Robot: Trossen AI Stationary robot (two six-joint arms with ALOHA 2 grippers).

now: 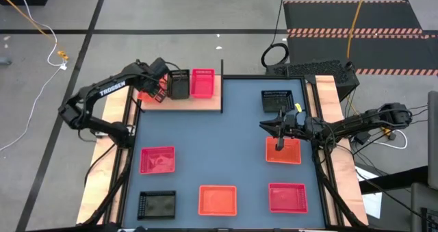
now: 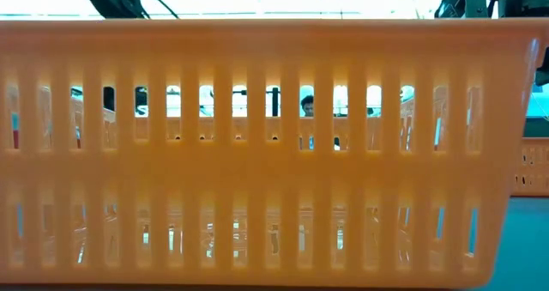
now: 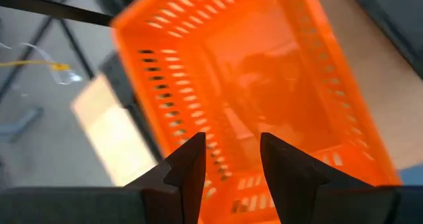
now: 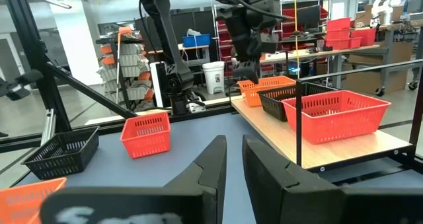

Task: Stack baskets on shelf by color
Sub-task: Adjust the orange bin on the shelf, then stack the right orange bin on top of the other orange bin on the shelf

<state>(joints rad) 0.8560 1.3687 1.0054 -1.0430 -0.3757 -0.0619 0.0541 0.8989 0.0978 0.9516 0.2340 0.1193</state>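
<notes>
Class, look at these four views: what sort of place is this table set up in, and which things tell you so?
Most likely an industrial lab or warehouse-style workshop. The right wrist view shows storage racks with red bins and a white bucket on a concrete floor; the high view shows hazard-striped floor mats.

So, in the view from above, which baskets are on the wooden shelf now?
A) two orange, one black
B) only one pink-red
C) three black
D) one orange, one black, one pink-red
D: on the shelf stand an orange basket under the left gripper, a black basket and a pink-red basket, side by side.
</notes>
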